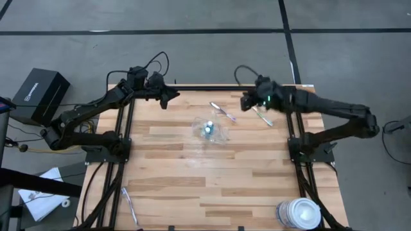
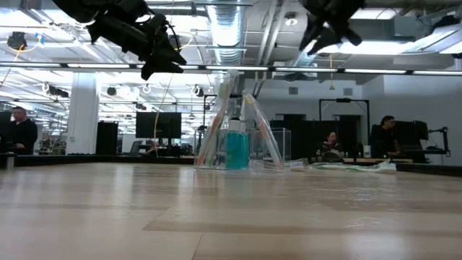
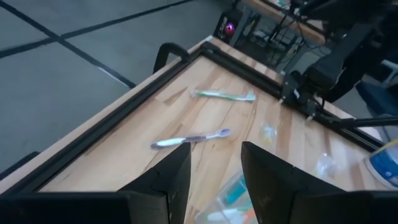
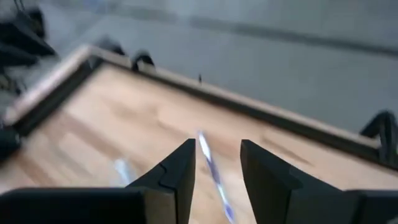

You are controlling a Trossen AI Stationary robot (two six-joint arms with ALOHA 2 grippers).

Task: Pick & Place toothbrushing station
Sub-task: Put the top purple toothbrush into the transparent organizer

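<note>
One brush (image 1: 129,205) lies alone near the table's left front edge. Left gripper (image 1: 168,98) hangs over the back left, fingers apart, holding nothing. Mid-table stands one clear container (image 1: 210,130), a teal tube (image 2: 237,149) and brushes inside. Two more brushes lie behind it: purple (image 1: 223,111), green (image 1: 261,117). Right gripper (image 1: 244,102) hovers between them, fingers apart, empty.

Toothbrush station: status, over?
Both grippers raised, jaws open, empty: left, right. Small clear plastic container mid-table. Purple-white toothbrush and green toothbrush loose. Path clear.
</note>
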